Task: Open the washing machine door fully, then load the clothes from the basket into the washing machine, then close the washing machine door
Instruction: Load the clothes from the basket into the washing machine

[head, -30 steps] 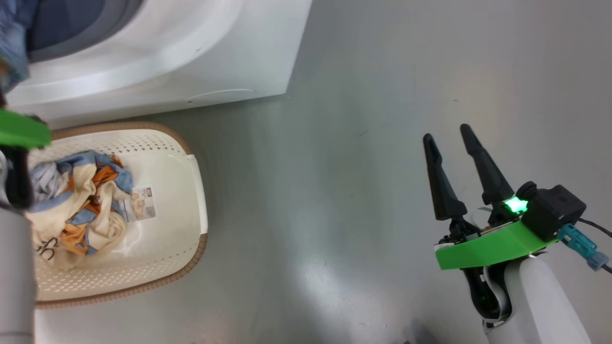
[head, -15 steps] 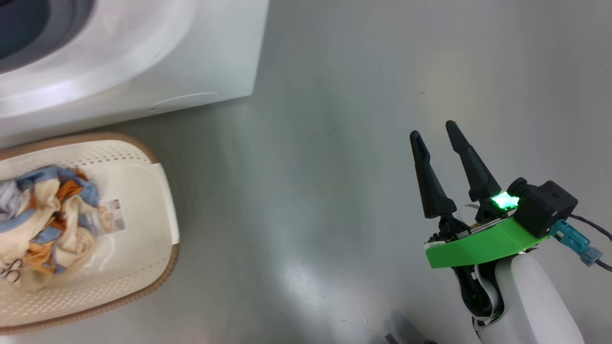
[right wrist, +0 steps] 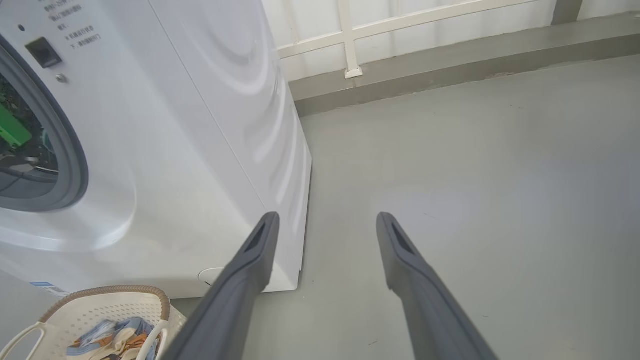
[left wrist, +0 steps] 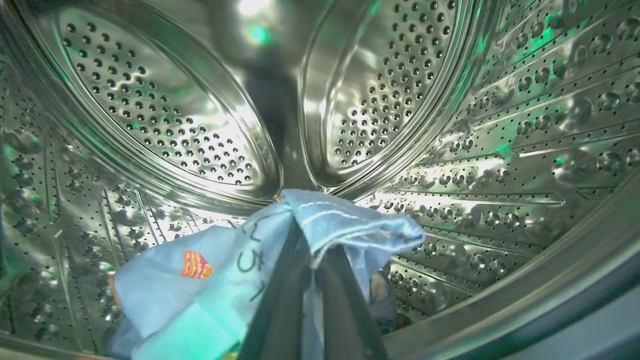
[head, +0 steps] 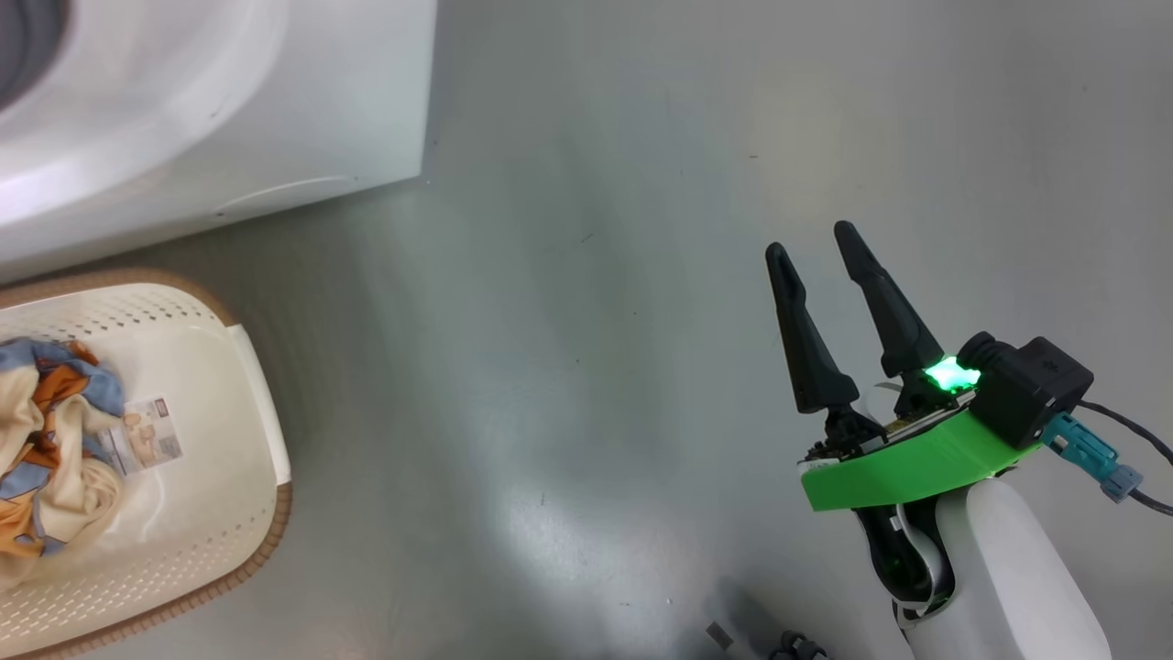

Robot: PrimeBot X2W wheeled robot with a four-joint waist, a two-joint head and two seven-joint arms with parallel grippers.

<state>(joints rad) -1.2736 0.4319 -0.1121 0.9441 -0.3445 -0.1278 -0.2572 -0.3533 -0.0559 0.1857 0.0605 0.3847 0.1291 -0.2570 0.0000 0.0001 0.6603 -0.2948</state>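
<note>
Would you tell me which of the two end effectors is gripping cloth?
The left end effector, shut on a blue cloth inside the steel drum; the right end effector stands open and empty above the floor.

Clothes (left wrist: 165, 285) blue, orange print – basket (head: 211, 513) cream, rim (head: 282, 513) apparently woven brown.

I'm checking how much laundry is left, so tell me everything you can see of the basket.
The basket is a cream-white perforated plastic tub with rounded corners, a brown woven-look rim and pale loop handles. It stands upright on the grey floor just in front of the washing machine. A paper label lies on its bottom, beside a bundle of blue, orange and cream clothes inside it.
</note>
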